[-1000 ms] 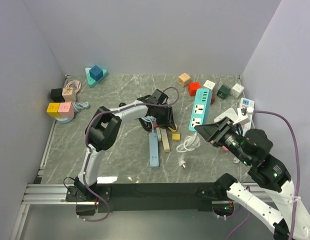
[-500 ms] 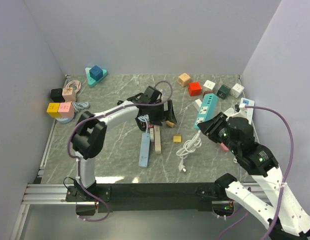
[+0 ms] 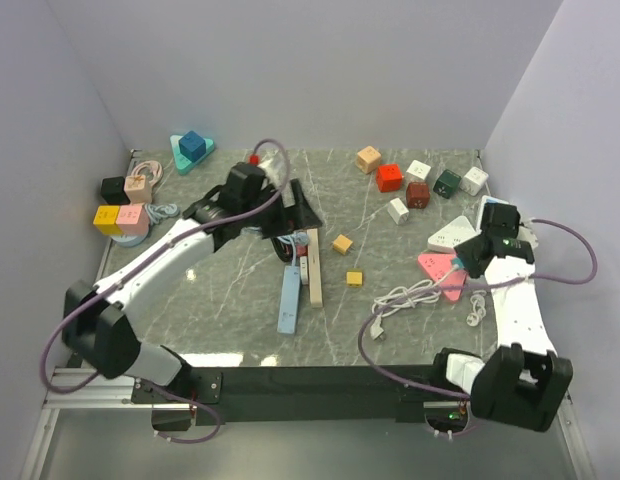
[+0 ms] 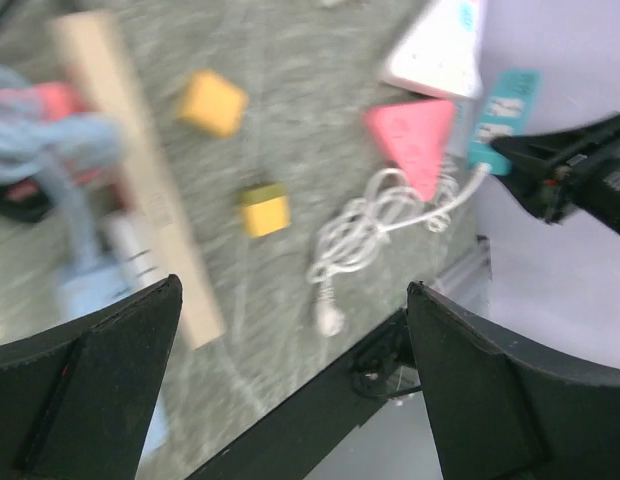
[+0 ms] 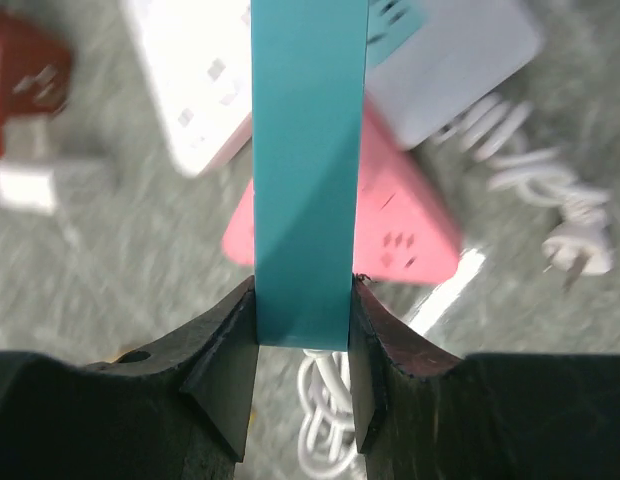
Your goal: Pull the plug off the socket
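Tabletop [image 3: 220,300]: right gripper [image 5: 303,300] clamps strip [image 5: 308,150] (teal).

I read the table [image 3: 220,300] as grey marble-look stone, smooth, low sheen. The teal strip [image 5: 308,150]: smooth satin plastic. The pink socket [image 5: 410,245], centre right in right wrist view: smooth matt plastic. The white cable [image 3: 405,295]: smooth plastic sheath. The right gripper [image 5: 303,300] fingers [image 5: 222,370]: matt black plastic.

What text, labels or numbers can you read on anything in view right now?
No readable text anywhere.
Teal power strip in the right gripper: pale marks on its face, too blurred to read.
Pink triangular socket and white socket: only slot holes show, no lettering.
Beige strip: small marks, blurred.
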`<state>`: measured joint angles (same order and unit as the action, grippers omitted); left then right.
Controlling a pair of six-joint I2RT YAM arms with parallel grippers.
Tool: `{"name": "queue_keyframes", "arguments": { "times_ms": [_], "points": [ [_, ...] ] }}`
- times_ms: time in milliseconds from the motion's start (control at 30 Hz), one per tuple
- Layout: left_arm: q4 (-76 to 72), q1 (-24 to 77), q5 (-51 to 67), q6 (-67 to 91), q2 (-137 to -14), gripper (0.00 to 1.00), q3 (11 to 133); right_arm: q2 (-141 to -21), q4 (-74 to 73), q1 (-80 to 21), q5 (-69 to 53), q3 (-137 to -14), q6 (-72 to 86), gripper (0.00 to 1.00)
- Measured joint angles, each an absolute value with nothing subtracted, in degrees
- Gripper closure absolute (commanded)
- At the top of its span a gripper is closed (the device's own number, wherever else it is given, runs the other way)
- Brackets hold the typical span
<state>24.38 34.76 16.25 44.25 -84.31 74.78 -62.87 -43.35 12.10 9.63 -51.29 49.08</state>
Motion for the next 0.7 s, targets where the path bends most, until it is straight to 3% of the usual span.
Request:
{"name": "queue_keyframes", "arguments": {
  "times_ms": [67, 133, 267, 400, 567, 700],
  "points": [
    [24.62, 31.57, 16.14, 44.53, -80.64, 0.00, 69.58, -65.56, -42.89, 15.00, 9.85, -51.31, 48.18, 1.00],
    [25.08, 28.08, 16.16, 44.71, -78.15, 0.01, 64.82, -68.84, -42.09, 16.49, 9.98, -51.59, 46.96, 0.91],
    [26.72, 23.94, 16.10, 44.69, -75.92, 0.01, 59.57, -76.49, -42.02, 17.54, 9.41, -54.74, 45.04, 0.38],
    [28.23, 22.59, 16.21, 44.66, -72.86, 0.01, 57.76, -80.25, -41.65, 17.67, 7.86, -58.17, 42.94, 0.09],
    [28.99, 20.51, 15.55, 44.69, -67.33, 0.01, 57.74, -73.52, -42.39, 14.90, 3.95, -62.04, 38.85, 0.07],
    [30.85, 18.70, 13.32, 44.91, -63.29, 0.01, 57.74, -68.23, -41.85, 1.10, -0.47, -66.63, 35.05, 0.06]
  ]
}}
